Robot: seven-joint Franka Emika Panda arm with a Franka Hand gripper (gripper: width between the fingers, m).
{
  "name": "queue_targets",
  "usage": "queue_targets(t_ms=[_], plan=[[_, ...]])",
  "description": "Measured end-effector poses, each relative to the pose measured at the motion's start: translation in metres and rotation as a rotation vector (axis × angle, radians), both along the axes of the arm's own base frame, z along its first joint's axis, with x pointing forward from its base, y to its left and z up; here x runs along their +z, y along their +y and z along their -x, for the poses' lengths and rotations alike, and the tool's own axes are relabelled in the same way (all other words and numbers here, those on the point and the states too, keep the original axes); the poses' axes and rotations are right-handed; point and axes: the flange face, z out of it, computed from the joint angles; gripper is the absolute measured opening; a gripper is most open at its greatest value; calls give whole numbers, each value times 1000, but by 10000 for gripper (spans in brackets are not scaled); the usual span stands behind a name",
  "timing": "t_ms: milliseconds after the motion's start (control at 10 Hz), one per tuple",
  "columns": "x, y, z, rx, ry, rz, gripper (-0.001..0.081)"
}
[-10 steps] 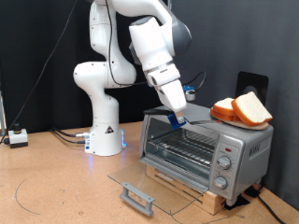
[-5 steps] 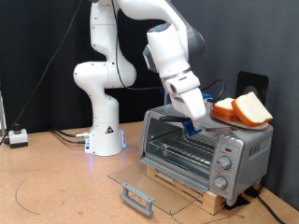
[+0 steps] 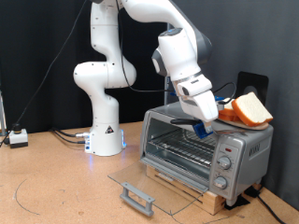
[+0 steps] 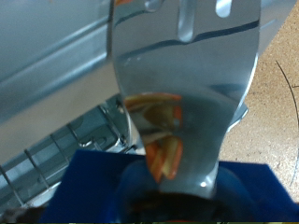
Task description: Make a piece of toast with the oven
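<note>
The silver toaster oven (image 3: 227, 147) stands on a wooden board at the exterior view's right. Its glass door (image 3: 154, 183) lies folded open and flat, light grey bar handle (image 3: 137, 197) toward the front. The wire rack (image 3: 187, 149) inside looks bare. Bread slices (image 3: 250, 109) lean together on a beige plate (image 3: 225, 116) on the oven's top; I cannot single out one piece of toast. My gripper (image 3: 202, 128) hangs at the oven's upper front edge, just left of the plate, with a spatula held in it. The wrist view shows a shiny metal spatula blade (image 4: 182, 84) reflecting bread, and the rack (image 4: 56, 154).
The wooden table (image 3: 56, 187) stretches left of the oven. The robot's white base (image 3: 105, 131) stands behind, cables and a small white box (image 3: 17, 137) at far left. A dark box (image 3: 250, 84) stands behind the bread. Black curtain at the back.
The gripper has moved right along the oven's top front edge, from near the oven's left corner to just beside the plate of bread. The oven and bread have not moved.
</note>
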Motion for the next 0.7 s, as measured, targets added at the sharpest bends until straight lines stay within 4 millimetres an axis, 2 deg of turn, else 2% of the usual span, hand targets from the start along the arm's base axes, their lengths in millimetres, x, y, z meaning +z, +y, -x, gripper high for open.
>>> queue_targets(t_ms=[700], plan=[[14,16,-9,15,-41,-48,460]])
